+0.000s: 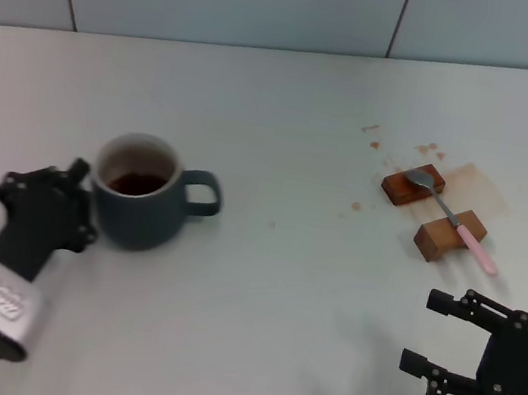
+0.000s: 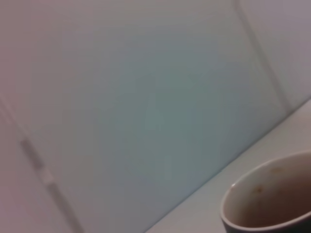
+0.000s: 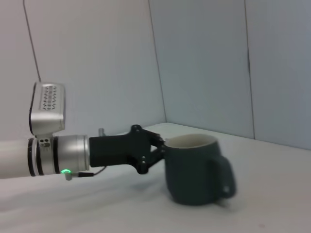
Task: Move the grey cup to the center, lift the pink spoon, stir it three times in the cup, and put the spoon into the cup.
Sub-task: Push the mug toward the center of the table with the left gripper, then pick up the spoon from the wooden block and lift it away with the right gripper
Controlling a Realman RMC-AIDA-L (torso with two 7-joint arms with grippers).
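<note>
- Fingers of the left gripper (image 1: 92, 197) grip the grey cup's (image 1: 141, 193) wall, left of centre.
- Right gripper (image 1: 436, 335) hangs wide apart, empty.
- Pink spoon (image 1: 453, 218) lies untouched across two wooden blocks (image 1: 414, 186); lifting and stirring remain.

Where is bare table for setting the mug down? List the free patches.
Widest bare stretch: middle of the table, between the grey cup and the wooden blocks. Crowded: around the blocks bearing the pink spoon, with stains; left gripper at the cup; right gripper below.

I'm seeing the grey cup (image 1: 139, 195) standing upright at my left, handle pointing right, holding dark liquid; the pink spoon (image 1: 455, 221) is lying, apparently, across two wooden blocks (image 1: 430, 214) far right.
</note>
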